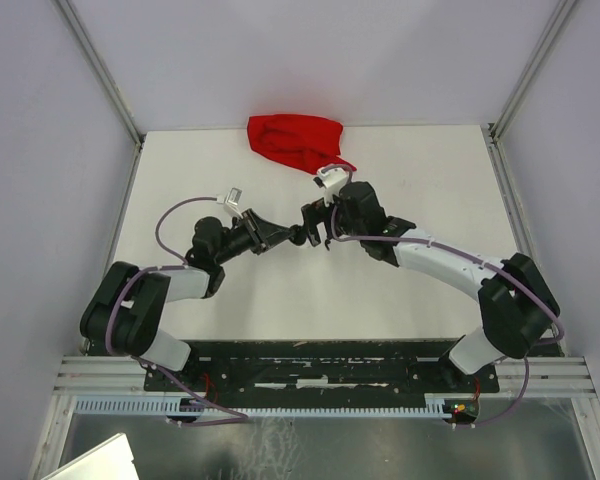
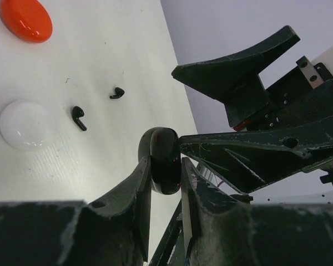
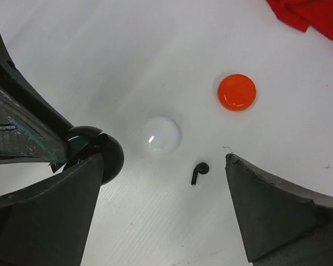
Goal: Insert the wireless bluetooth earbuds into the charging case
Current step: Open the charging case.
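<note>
Left wrist view | I have my left tool clenched on the black charging case | my right tool stands released wide, just beside that case | two black earbuds lie loose on the surface near the white disc

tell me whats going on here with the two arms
The left gripper is clamped on a round black case, held up off the table. The right gripper hangs wide open beside it, holding nothing. Two black earbuds lie loose on the table near a white case and an orange case.
</note>
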Robot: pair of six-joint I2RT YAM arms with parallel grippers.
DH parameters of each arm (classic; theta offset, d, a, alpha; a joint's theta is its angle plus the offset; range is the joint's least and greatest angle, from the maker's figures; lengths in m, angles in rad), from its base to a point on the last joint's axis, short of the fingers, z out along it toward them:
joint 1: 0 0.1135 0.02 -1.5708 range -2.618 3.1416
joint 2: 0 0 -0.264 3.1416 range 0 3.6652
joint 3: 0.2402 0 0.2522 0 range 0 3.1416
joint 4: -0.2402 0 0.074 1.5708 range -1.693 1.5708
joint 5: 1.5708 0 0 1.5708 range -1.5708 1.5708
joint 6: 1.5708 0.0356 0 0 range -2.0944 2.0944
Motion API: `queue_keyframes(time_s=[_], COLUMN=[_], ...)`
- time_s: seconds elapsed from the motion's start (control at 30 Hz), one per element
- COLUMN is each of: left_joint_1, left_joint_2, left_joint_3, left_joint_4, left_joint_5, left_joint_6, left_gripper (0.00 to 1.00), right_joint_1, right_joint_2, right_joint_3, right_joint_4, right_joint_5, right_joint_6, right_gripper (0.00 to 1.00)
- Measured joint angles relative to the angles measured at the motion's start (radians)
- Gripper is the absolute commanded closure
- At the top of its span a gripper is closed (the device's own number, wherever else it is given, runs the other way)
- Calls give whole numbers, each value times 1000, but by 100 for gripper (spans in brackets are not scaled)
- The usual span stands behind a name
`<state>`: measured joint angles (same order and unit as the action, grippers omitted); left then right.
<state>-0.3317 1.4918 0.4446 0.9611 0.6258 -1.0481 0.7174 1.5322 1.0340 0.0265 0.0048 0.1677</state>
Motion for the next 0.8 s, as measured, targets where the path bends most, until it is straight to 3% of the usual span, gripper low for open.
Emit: queue_keyframes(time_s=[0.53, 0.8], left_joint_1=[-6, 46], left_joint_2=[68, 97], left_joint_3=[2, 2], left_joint_4=[80, 138], left_joint_5=[-23, -55], left_joint_6=[-113, -199], left_gripper=[97, 97], right_joint_1=[-3, -50], right_joint_2=[58, -4], right_joint_3=[10, 0], right_joint_4=[-6, -45], right_joint_5=[24, 95], right_joint_6=[14, 49], right_gripper=[1, 1])
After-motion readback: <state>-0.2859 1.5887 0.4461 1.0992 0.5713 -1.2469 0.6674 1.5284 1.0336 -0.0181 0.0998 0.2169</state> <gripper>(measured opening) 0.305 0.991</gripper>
